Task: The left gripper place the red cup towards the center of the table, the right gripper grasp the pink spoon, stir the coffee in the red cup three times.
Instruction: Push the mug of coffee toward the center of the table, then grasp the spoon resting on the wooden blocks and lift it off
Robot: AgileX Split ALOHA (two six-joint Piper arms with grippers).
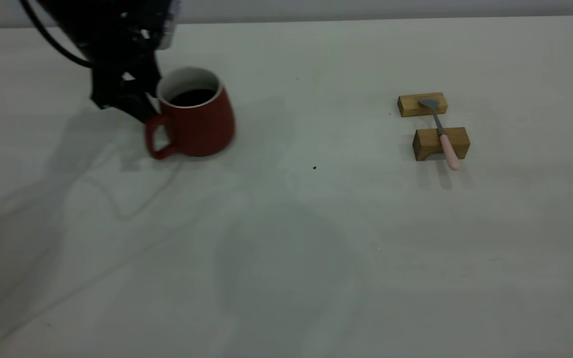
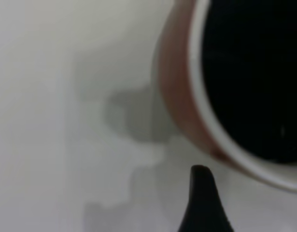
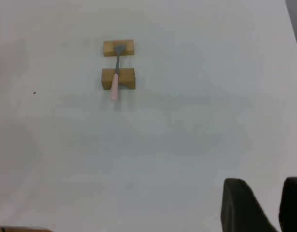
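The red cup (image 1: pixel 199 122) stands on the table (image 1: pixel 286 238) at the left, with dark coffee (image 1: pixel 193 96) inside and its handle toward the front left. The cup looks smeared at its right side. My left gripper (image 1: pixel 137 104) hangs right behind the cup's rim on the handle side; the left wrist view shows the red cup (image 2: pixel 179 96) and the coffee (image 2: pixel 249 72) very close. The pink spoon (image 1: pixel 443 134) lies across two wooden blocks at the right. Far from the pink spoon (image 3: pixel 115 79), my right gripper (image 3: pixel 266 186) hovers partly open over bare table.
The spoon's bowl rests on the far wooden block (image 1: pixel 422 104) and its handle on the near block (image 1: pixel 440 143). A tiny dark speck (image 1: pixel 314 168) marks the table's middle. The table's right edge (image 3: pixel 294 48) shows in the right wrist view.
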